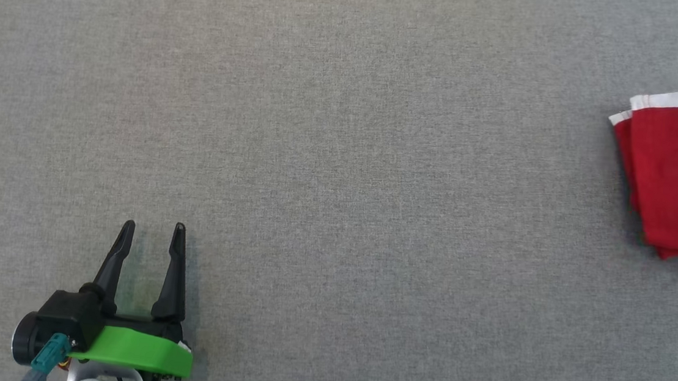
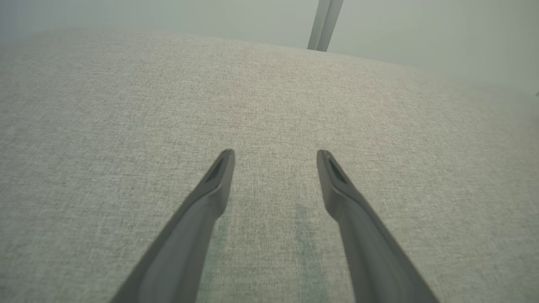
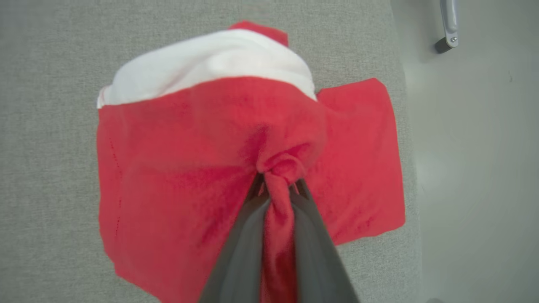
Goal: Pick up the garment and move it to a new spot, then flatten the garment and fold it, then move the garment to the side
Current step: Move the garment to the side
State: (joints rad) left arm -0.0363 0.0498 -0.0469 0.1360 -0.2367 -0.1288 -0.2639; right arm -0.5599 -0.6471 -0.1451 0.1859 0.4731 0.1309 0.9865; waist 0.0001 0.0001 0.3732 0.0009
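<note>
The folded red fabric garment (image 3: 177, 168), with a broad white band along one edge, lies on a grey woven cloth surface (image 1: 342, 154). In the head view it sits at the far right, partly cut off by the frame. In the right wrist view its red cloth is drawn up into a puckered peak, and the right gripper (image 3: 278, 185) is clamped on that twist of red fabric, its two dark fingers pressed close on either side (the strip of cloth runs down between them). The garment lies near the surface's edge, beyond which a pale smooth floor (image 3: 471, 168) and a grey metal leg (image 3: 447, 25) with a dark foot appear. The left gripper (image 1: 153, 226), black-fingered on a green mount, is at the lower left, well apart from the garment, its fingers spread wide over the weave.
</note>
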